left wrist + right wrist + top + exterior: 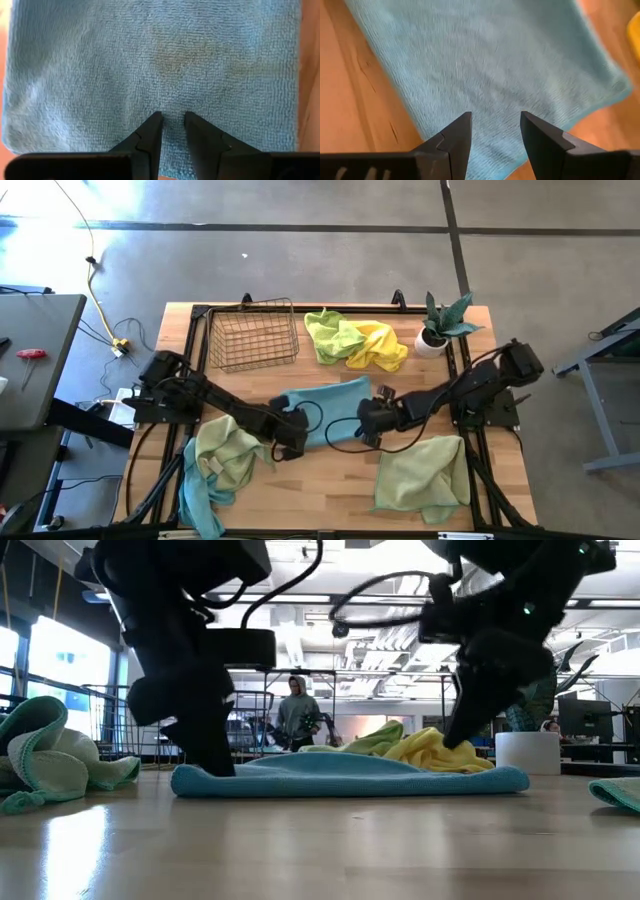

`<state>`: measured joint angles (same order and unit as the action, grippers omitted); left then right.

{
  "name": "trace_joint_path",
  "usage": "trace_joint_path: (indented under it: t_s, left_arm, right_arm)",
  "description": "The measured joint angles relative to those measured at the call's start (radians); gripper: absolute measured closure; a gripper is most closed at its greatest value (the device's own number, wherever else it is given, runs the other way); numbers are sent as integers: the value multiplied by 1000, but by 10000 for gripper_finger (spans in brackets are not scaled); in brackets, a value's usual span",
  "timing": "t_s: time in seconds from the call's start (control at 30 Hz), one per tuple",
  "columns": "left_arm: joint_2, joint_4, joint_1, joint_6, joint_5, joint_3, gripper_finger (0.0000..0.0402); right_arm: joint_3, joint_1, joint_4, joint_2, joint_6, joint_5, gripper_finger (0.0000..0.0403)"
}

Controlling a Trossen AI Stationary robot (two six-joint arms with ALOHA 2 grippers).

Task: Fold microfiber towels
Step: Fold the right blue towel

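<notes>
Judging progress as early: the blue towel [325,412] lies flat under both sets of jaws, left gripper [173,122] narrowly parted, right gripper [496,125] wider, neither clamping; other towels [356,342] lie crumpled beyond.

Six microfiber towels lie on the table [330,480]: one light blue towel [325,405] in the middle, one lime green towel [330,335] and one yellow towel [380,345] bunched together near the far edge, one pale green towel [425,472] at the near right, and one crumpled pale green towel [225,455] and another light blue towel at the near left. There is one wire basket [253,335] and one potted plant [440,325].
</notes>
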<state>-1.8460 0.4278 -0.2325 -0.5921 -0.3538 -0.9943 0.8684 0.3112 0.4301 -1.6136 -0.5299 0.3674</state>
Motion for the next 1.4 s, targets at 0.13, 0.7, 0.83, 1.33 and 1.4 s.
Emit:
trace_joint_path:
  t_s: [0.13,0.7,0.83,1.33,1.4]
  left_arm:
    - [0,-23,-22,-77,23,4,325]
    - [-8,-232,-76,-49,103,-24,334]
    - [-7,-237,-64,13,80,-29,339]
    - [-11,-180,-23,-86,26,16,340]
    - [-12,-181,-23,-90,25,16,340]
  right_arm:
    - [0,11,5,-57,-20,0,242]
    - [0,-19,239,49,60,90,242]
    - [0,-24,285,137,60,109,242]
    - [-321,-97,-102,258,-91,85,233]
    - [-373,-112,-241,281,-92,50,233]
